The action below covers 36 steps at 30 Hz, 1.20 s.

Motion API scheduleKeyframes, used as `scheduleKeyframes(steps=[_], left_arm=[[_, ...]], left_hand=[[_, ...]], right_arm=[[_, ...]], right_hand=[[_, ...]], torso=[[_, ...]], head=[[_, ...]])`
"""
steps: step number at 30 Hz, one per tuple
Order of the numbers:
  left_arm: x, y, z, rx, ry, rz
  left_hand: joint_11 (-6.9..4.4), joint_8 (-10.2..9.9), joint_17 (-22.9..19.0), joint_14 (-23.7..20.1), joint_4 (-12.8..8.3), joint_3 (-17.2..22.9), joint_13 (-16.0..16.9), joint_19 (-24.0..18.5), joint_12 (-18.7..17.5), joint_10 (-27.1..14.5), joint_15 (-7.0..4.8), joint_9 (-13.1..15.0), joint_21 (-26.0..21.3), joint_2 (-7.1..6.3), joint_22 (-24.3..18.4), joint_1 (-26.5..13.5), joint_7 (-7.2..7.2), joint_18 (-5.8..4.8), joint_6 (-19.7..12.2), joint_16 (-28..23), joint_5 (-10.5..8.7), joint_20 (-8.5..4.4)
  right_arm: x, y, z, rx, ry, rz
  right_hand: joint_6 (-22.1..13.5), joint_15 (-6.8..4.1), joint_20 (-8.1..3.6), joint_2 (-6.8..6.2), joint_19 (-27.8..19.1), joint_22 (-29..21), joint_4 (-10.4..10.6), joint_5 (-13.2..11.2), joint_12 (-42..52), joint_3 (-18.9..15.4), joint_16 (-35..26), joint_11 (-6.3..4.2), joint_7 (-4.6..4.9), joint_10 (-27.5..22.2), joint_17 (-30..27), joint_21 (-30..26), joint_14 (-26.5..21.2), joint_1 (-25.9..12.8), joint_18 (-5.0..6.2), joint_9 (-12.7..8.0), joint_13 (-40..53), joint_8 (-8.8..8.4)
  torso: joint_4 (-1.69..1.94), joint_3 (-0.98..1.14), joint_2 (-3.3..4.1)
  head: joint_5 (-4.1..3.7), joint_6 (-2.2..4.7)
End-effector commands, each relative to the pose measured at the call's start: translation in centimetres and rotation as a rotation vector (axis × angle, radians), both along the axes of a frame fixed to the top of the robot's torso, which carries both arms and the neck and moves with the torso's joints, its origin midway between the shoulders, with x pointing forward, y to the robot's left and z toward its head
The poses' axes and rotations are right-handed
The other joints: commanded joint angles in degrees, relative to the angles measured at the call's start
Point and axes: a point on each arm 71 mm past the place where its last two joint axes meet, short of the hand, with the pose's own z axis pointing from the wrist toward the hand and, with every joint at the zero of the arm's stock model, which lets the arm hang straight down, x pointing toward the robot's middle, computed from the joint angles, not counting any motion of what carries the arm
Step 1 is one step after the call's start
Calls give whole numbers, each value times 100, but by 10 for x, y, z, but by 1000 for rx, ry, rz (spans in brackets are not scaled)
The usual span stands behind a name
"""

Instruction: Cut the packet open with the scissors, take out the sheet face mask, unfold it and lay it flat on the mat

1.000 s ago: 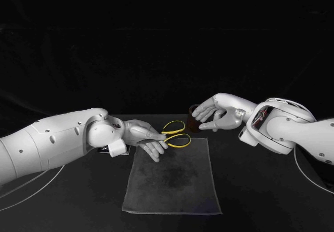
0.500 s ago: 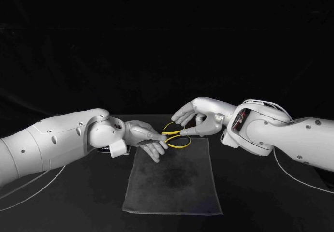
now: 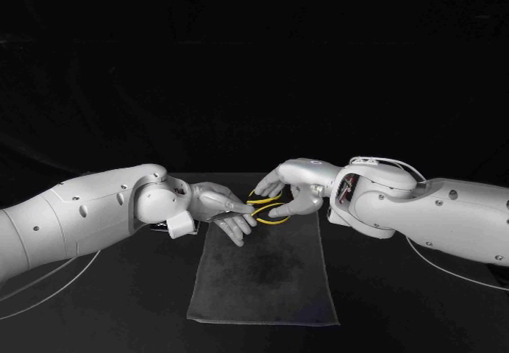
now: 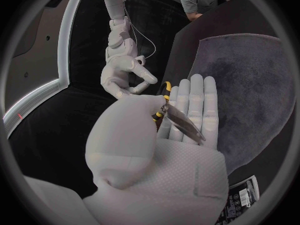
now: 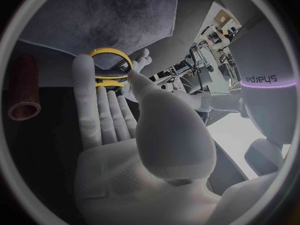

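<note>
Head view: left robot hand [image 3: 225,211] sits over the far-left corner of the mat [image 3: 263,283], at about 11 o'clock from mat centre. It's pinching the scissors [image 3: 273,218]. Left wrist view shows the blades lying across its flat fingers with the thumb pressed on top near the pivot. Yellow handle loops point toward 3 o'clock, off the fingertips. Packet [image 4: 242,201] lies on the counter [image 3: 424,309] by the left wrist, just beside the mat's left edge, about 9 o'clock from the scissors. Right robot hand [image 3: 288,193] is at the loops from 3 o'clock. Right wrist view has its fingers laid out alongside the loops and its thumb tip touching one. Can't tell whether it actually grips them. Brown tube [image 5: 24,92] stands on the counter near that hand, just off the mat's far edge. Mat lies flat, long axis running 12 to 6.
</note>
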Motion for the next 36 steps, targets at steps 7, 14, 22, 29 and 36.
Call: scheduleKeyframes(steps=[7, 14, 22, 29, 36], left_arm=[[-2, -3, 1, -11, 0, -15], [-2, -3, 1, -12, 1, -19], [-3, -4, 2, -14, 3, -28], [-3, -4, 2, -16, 3, -30], [-3, -5, 2, -18, 4, -35]], left_hand=[[-3, 26, 14, 7, -155, 183, 8, 27, 10, 40, -43, 13, 39, 58, 8, -1, -20, 61, 39, -24, 19, -7], [-3, 26, 14, 7, -155, 183, 8, 27, 10, 40, -43, 13, 39, 58, 8, -1, -20, 61, 39, -24, 19, -7], [-3, 26, 14, 7, -155, 183, 8, 27, 10, 40, -43, 13, 39, 58, 8, -1, -20, 61, 39, -24, 19, -7], [-4, 31, 20, 9, -168, 199, 8, 28, 9, 43, -44, 21, 42, 53, 9, -14, -21, 61, 38, -24, 19, -9], [-4, 31, 20, 9, -168, 199, 8, 28, 9, 43, -44, 21, 42, 53, 9, -14, -21, 61, 38, -24, 19, -9]], right_arm=[[9, -1, -12, -91, -23, -30], [12, -1, -16, -96, -24, -37], [14, 1, -19, -106, -15, -36], [14, 5, -29, -137, 19, -25], [14, 11, -37, -163, 28, -21]], right_hand=[[18, 8, 28, 29, -20, 18, 24, -5, 3, -69, -24, 26, 26, 83, -1, 46, -43, -46, 29, 6, 8, 35], [44, 11, 35, 55, -24, 26, 22, 12, 9, -70, -14, 33, 35, 127, 4, 57, -27, -31, 28, 12, 11, 52], [70, 10, 39, 81, -27, 33, 12, -1, 11, -56, -9, 33, 37, 164, 8, 65, -13, -15, 29, 18, 11, 67], [117, 11, 45, 110, -27, 47, -1, -45, 17, -46, 5, 41, 46, 254, 17, 85, 35, -24, 32, 28, 13, 94], [147, 15, 49, 131, -31, 54, -4, -55, 16, -40, 12, 51, 54, 300, 22, 95, 68, -41, 32, 34, 13, 111]], torso=[[-3, 8, 2], [-9, 2, 2], [2, 6, 1], [-4, 4, 4], [-4, 1, 3]], head=[[4, -16], [5, -30], [-1, -32], [4, -53], [-6, -70]])
